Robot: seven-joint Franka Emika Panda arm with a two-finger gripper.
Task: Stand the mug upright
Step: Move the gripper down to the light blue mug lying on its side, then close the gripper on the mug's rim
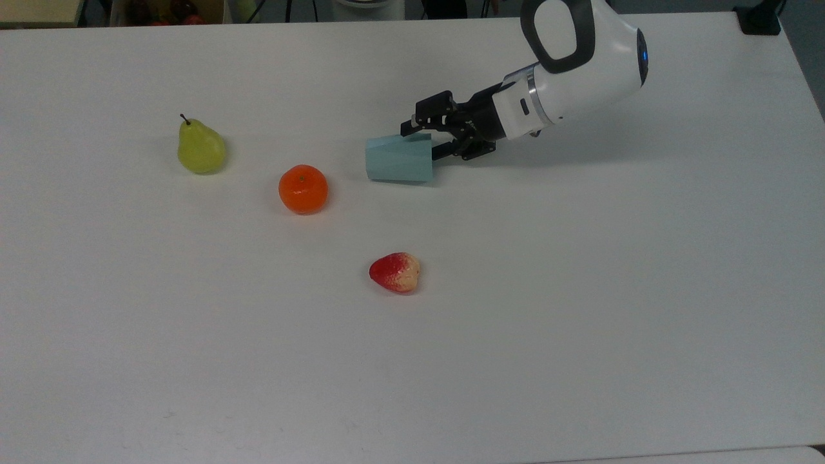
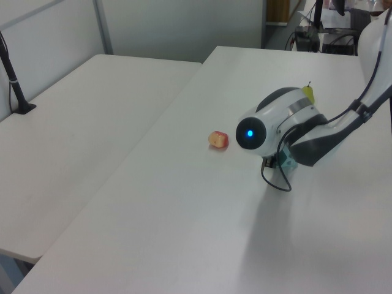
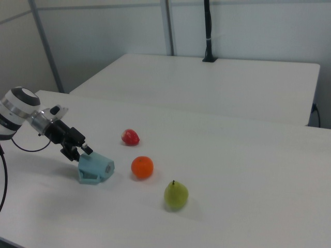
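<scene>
In the top view we see the pale blue tapered mug on its side on the white table — round orange to its left, black two-finger tool at its right end.

one mug, one orange, one pear, one strawberry — four things

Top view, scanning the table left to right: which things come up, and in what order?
pear → orange → strawberry → gripper, at the right end of the mug lying on its side. The mug overlaps the strawberry's span, so I leave it out of the order.
</scene>
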